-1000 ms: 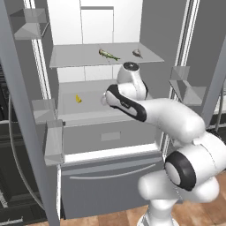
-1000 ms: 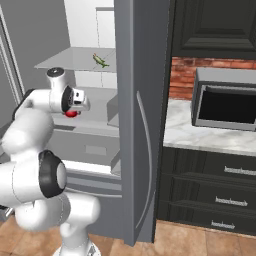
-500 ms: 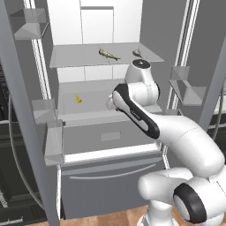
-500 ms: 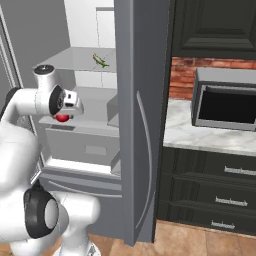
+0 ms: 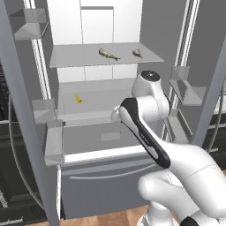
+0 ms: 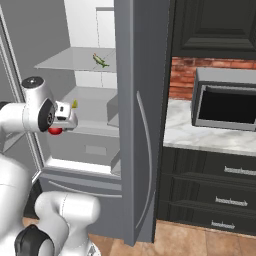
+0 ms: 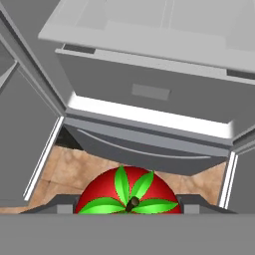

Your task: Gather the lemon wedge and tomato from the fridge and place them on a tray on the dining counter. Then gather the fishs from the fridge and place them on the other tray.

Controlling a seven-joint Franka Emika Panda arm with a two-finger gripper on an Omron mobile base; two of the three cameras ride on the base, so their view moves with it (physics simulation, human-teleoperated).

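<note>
While the tall grey steel fridge (image 5: 110,145) stood open, the fingers (image 7: 127,209) gripped the small round glossy red tomato (image 7: 127,196) at six o'clock of the hand view; the small bright yellow lemon wedge (image 5: 78,99) lay on the middle shelf (image 5: 92,106), at nine o'clock of the arm.

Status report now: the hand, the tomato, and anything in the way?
Hand shut on tomato, outside the open fridge. Lemon wedge on middle shelf, two fish on the shelf above. Nothing in the way.
</note>
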